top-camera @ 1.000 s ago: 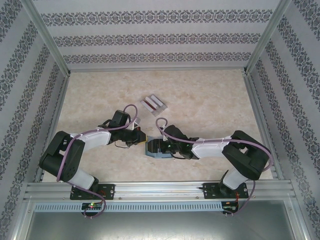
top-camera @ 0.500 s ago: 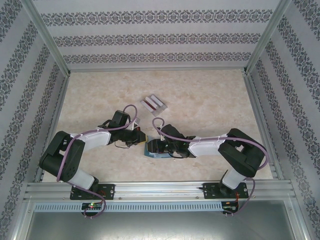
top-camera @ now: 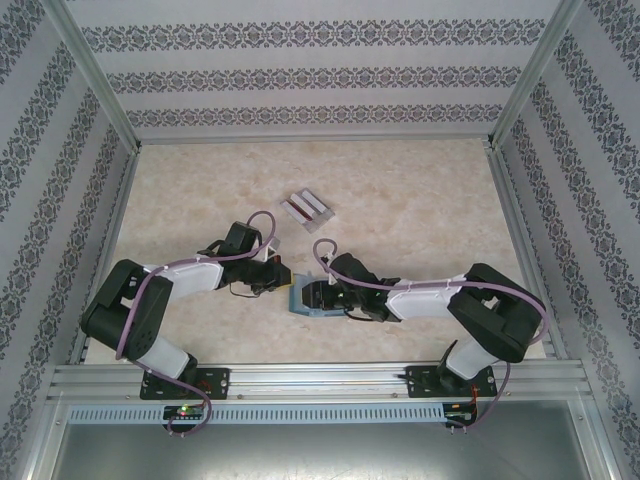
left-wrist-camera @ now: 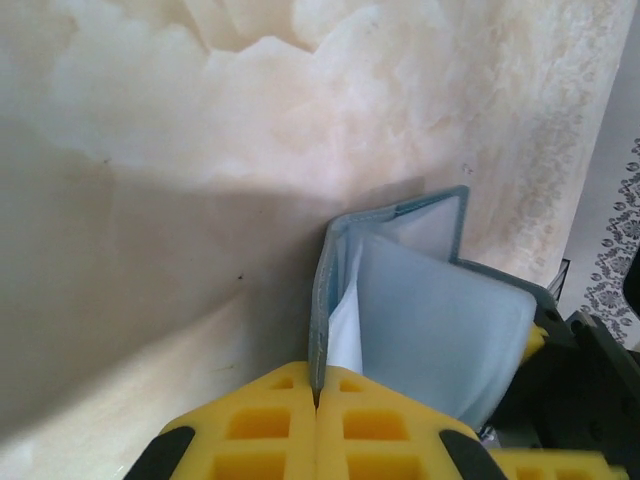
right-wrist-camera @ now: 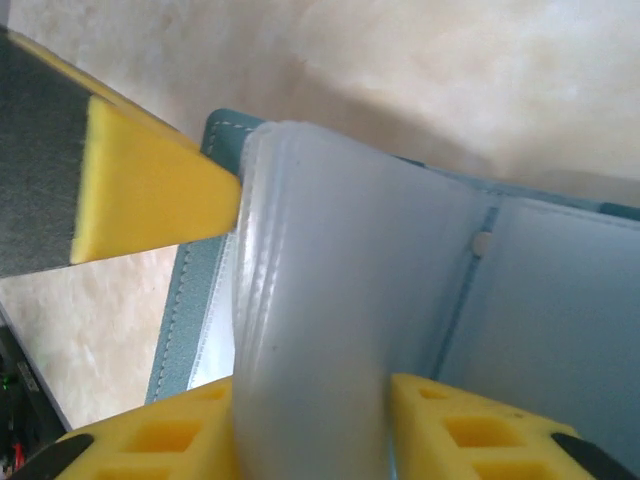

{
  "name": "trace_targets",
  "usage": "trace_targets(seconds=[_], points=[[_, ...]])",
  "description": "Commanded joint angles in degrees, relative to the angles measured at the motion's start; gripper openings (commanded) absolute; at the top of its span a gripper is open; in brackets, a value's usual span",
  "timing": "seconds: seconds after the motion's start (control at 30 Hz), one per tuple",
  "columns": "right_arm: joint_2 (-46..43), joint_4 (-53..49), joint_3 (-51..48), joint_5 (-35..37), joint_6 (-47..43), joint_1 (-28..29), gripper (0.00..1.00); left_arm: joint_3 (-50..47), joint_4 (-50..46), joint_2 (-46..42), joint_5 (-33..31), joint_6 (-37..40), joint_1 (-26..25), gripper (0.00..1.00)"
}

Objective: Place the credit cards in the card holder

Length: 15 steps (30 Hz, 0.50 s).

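a few grey cards [top-camera: 305, 208] with dark red stripes lie in a short slanted row on the marbled tabletop [top-camera: 430, 200], beyond both arms and well apart from the teal wallet [top-camera: 306, 298]. the wallet sits near mid-tabletop, open, its long axis running left to right from one tool to the other. the left tool [left-wrist-camera: 318, 400] has its yellow pads pressed together on the edge of the teal cover, and the right tool [right-wrist-camera: 315, 435] pinches the pale blue inner pocket leaf, bowed upward between its pads.
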Motion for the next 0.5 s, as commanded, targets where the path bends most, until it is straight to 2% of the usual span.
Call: trace_targets(seconds=[0.0, 0.1, 0.2, 0.33, 0.4, 0.47], points=[[0.2, -1.1, -0.2, 1.1, 0.4, -0.5, 0.38, 0.5, -1.7, 0.7, -0.6, 1.5, 0.4, 0.0], [0.4, -1.4, -0.2, 1.5, 1.3, -0.6, 0.39, 0.3, -1.7, 0.0, -0.8, 1.3, 0.4, 0.0], [-0.8, -2.8, -0.1, 2.6, 0.0, -0.7, 0.49, 0.6, -2.4, -0.5, -0.7, 1.6, 0.3, 0.0], [-1.6, -3.3, 1.7, -1.1, -3.6, -0.2, 0.68, 0.2, -1.6, -1.2, -0.7, 0.6, 0.4, 0.0], [-0.6, -3.1, 2.5, -2.3, -4.9, 0.2, 0.73, 0.5, -1.8, -1.0, -0.3, 0.9, 0.4, 0.0], [0.5, -3.2, 3.3, -2.8, -4.7, 0.3, 0.73, 0.7, -2.3, -1.1, -0.4, 1.0, 0.4, 0.0]])
